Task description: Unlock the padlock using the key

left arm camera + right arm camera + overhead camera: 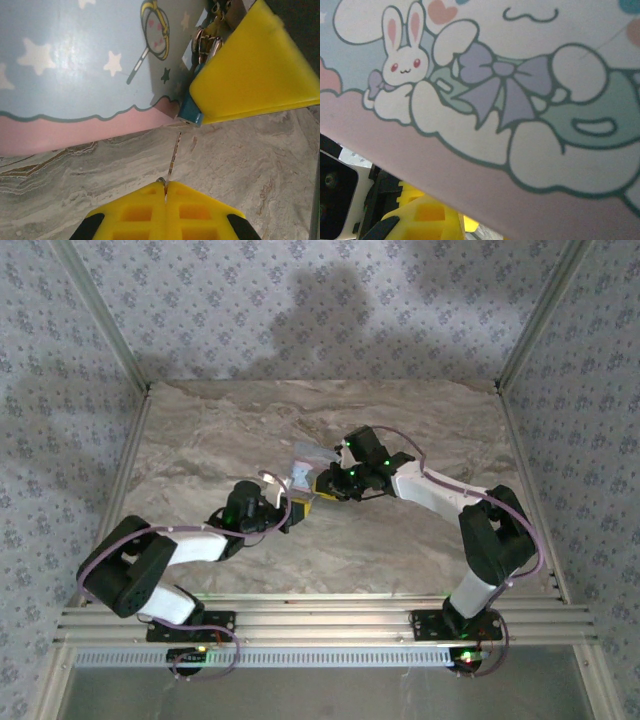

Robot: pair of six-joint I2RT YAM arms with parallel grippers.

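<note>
In the left wrist view my left gripper [165, 184] is shut on the key [173, 157], a thin metal blade seen edge-on that points up and away. Its tip stops just short of the padlock [190, 114], a tiny dark bluish body with a metal shackle. The padlock pokes out from under a yellow finger [250, 70] of my right gripper, which appears closed on it. From above, the left gripper [296, 508] and right gripper [322, 488] meet tip to tip at mid-table. The right jaws are largely hidden in the right wrist view.
A pale blue tin [75, 65] with a cartoon lid [303, 468] lies right beside the padlock; its lid [520, 75] is close up in the right wrist view and it sits just behind the grippers. Marble tabletop [400, 540] with patterned walls on three sides.
</note>
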